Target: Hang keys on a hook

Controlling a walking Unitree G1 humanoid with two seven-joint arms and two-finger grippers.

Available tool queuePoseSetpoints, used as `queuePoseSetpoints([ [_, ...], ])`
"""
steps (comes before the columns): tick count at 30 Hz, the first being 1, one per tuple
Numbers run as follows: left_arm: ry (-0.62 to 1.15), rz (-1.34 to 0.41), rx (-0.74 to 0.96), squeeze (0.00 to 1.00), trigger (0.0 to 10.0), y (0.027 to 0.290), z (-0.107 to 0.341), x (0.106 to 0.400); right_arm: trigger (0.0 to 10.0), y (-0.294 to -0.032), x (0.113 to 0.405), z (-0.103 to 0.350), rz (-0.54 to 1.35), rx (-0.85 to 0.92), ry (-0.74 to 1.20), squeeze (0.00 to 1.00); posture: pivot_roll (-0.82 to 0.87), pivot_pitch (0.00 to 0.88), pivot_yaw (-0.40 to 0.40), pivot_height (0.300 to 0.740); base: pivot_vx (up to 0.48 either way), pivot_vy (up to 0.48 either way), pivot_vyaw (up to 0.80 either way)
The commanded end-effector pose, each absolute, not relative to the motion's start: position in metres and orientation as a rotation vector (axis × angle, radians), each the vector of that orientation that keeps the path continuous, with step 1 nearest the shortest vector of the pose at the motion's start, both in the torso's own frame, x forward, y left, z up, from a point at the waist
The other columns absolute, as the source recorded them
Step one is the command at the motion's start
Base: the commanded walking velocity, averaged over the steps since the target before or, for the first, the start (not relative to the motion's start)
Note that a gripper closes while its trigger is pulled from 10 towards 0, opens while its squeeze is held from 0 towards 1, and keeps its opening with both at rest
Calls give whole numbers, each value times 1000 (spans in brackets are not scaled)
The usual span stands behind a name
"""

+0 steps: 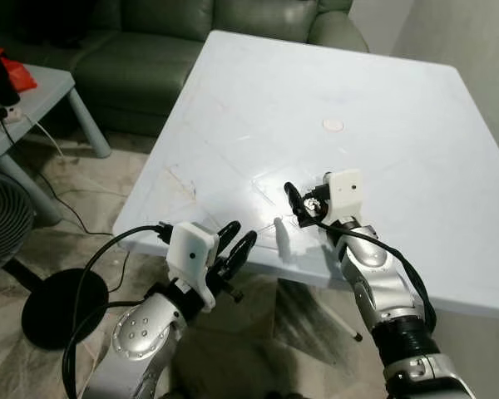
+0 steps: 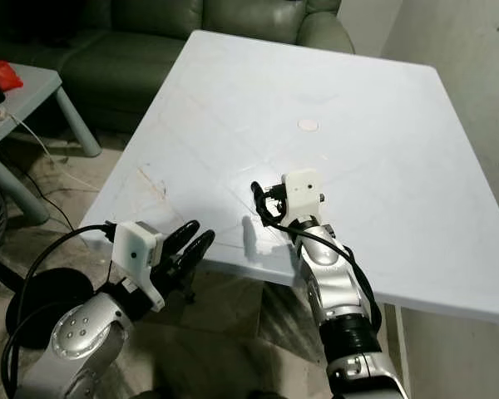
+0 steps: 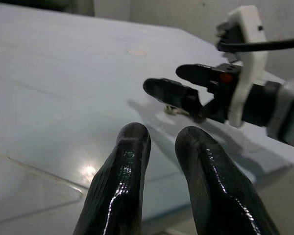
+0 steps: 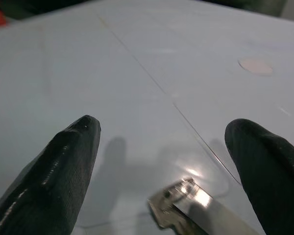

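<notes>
A metal key (image 4: 186, 208) lies flat on the white table (image 1: 316, 83) close to its front edge. My right gripper (image 1: 303, 205) hovers low over the table, open, with its two black fingers (image 4: 68, 156) on either side of the key and not touching it. The left wrist view shows the key (image 3: 174, 110) as a small glint under those fingers. My left gripper (image 1: 237, 237) is held above the table's front edge, pointing towards the right one. Its fingers (image 3: 130, 161) are close together with nothing between them.
A small pale disc (image 1: 333, 125) sits on the table farther back. A green sofa (image 1: 150, 41) stands behind the table. At the left are a grey side table (image 1: 41, 83), a fan (image 1: 0, 224) with its round black base (image 1: 62, 307), and a cable across the floor.
</notes>
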State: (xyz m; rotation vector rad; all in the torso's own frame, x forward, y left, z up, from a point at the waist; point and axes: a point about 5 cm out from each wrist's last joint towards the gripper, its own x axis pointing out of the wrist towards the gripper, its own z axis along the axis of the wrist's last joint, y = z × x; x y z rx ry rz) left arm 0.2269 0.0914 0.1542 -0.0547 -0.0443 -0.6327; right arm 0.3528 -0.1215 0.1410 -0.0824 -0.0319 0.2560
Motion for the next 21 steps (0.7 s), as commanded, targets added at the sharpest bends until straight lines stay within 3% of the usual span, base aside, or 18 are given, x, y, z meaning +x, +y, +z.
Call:
queuePoseSetpoints([
  [1, -39, -653, -64, 0, 10000, 88, 157, 221, 10000, -122, 355, 139, 228, -80, -10, 0, 77, 229, -55, 740, 0, 0, 0],
  [5, -29, -648, -63, 0, 10000, 89, 156, 219, 10000, -120, 356, 135, 205, -80, 9, 0, 78, 232, -54, 740, 0, 0, 0],
  [8, -24, -645, -66, 0, 10000, 88, 157, 218, 8667, -119, 356, 133, 190, -83, 15, 0, 81, 237, -55, 740, 0, 0, 0],
  [9, -24, -645, -67, 0, 10000, 88, 157, 218, 4039, -119, 356, 132, 190, -82, 19, 0, 82, 240, -54, 740, 0, 0, 0],
  [10, -23, -645, -68, 0, 10000, 88, 158, 218, 4039, -119, 356, 132, 189, -81, 21, 0, 82, 240, -54, 740, 0, 0, 0],
  [11, -22, -645, -67, 0, 10000, 88, 158, 217, 0, -119, 355, 131, 188, -82, 20, 0, 82, 240, -54, 740, 0, 0, 0],
  [21, -18, -644, -65, 0, 10000, 89, 159, 217, 0, -121, 353, 128, 200, -84, 13, 0, 78, 246, -53, 740, 0, 0, 0],
])
